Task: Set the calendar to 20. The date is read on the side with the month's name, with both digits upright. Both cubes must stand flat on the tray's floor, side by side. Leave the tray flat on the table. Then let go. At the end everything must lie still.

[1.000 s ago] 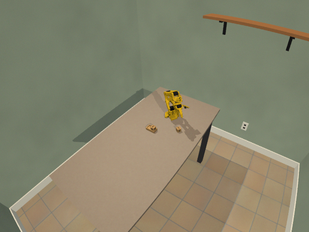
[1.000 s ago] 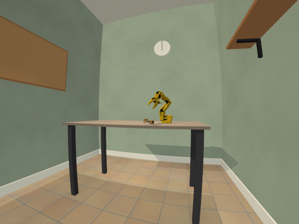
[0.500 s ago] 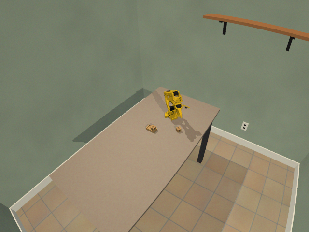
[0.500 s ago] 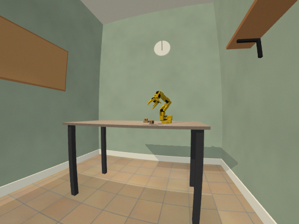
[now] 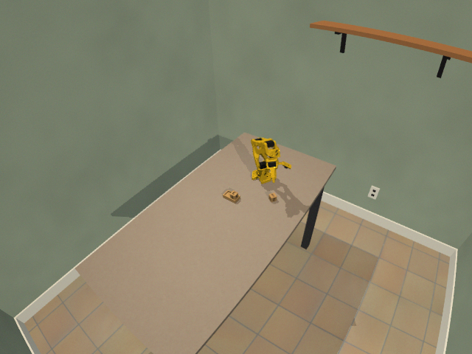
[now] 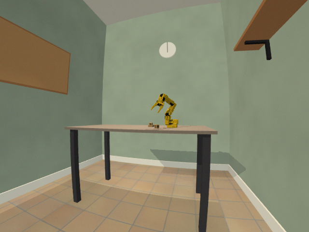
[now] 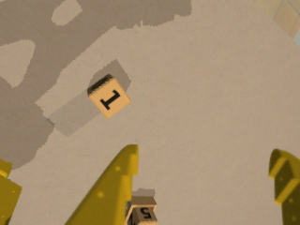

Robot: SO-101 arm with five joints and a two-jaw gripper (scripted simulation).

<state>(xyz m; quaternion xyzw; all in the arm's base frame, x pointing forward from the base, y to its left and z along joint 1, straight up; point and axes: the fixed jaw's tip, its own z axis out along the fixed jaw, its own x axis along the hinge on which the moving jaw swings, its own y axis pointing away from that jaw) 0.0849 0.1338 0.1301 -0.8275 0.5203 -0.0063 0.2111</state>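
Note:
A loose wooden cube [image 5: 272, 197] lies on the table with a 1 on its top face; in the wrist view it [image 7: 109, 97] is up and to the left of my fingers. The small wooden tray [image 5: 228, 195] lies flat further left and holds the other cube, whose face with a 5 shows at the bottom edge of the wrist view [image 7: 142, 212]. My gripper [image 7: 203, 155] hangs high above the table, fingers apart with only table top between them. In the exterior view it [image 6: 156, 108] points down and left, above the tray [image 6: 150, 125] and the loose cube [image 6: 156, 126].
The arm's base [image 5: 264, 174] stands near the table's far end. The table's edge [image 5: 321, 190] runs close to the right of the loose cube, with tiled floor below.

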